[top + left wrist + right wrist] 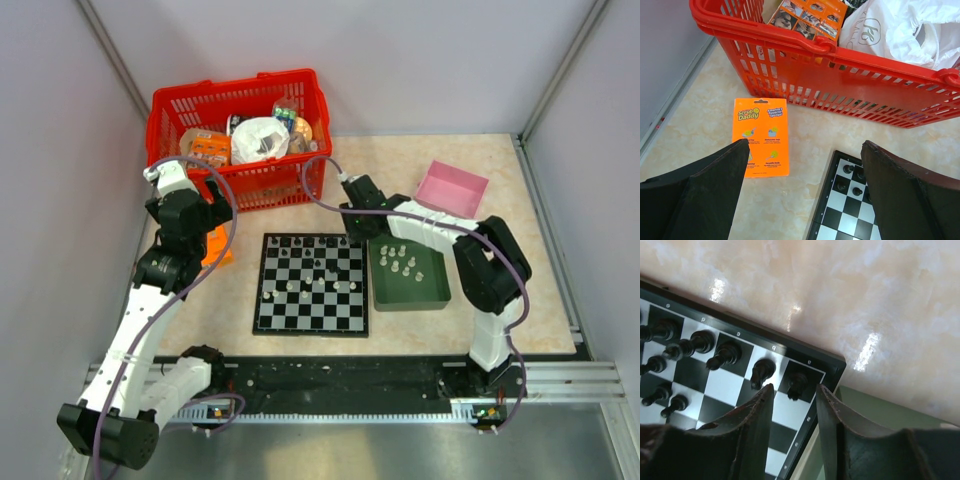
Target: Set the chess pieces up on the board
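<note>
A black chess piece (797, 384) stands upright on the far right corner square of the board (832, 371), closing a back row of black pieces. The right hand (795, 388) brackets it with its fingers narrowly parted and clear of it on both sides, which looks like a placement rather than a grip. White pieces (400, 262) wait in the green tray (410, 301) beside the board. The left hand (805, 144) hangs wide and empty by the red basket (840, 75), out of the way.

Lab robot cell, plain grey partition walls (400, 60), two arms (140, 340) bolted to an aluminium rail (560, 375), beige tabletop (480, 330)
</note>
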Controlling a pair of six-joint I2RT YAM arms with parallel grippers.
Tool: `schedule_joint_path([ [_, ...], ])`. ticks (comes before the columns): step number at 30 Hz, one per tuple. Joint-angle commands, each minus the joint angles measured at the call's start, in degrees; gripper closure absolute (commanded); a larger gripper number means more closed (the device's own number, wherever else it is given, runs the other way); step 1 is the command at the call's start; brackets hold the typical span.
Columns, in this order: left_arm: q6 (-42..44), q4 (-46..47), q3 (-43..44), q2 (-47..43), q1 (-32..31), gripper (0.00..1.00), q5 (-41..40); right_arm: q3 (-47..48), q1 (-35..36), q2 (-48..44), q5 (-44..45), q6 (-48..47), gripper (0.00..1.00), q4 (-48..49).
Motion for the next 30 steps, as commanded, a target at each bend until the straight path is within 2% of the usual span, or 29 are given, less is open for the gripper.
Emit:
schedule_joint_path([
  [1, -0.1, 2.7, -0.2, -1.1, 0.0, 0.01, 0.2, 1.7, -0.5, -8.0, -1.8, -0.8, 0.59, -0.3],
  [7, -0.2, 2.8, -0.4, -1.3, 0.0, 0.01, 0.3, -0.6, 2.8, -11.4, -5.0, 1.5, 0.57, -0.2],
  [19, 0.1, 3.0, -0.7, -1.7, 0.2, 0.01, -0.3, -5.2, 8.1, -8.6, -6.0, 4.8, 0.63, -0.8],
  [30, -0.1, 3.2, -0.9, -1.8, 0.3, 0.01, 0.1, -5.6, 8.9, -6.7, -8.1, 5.0, 0.66, -0.4],
])
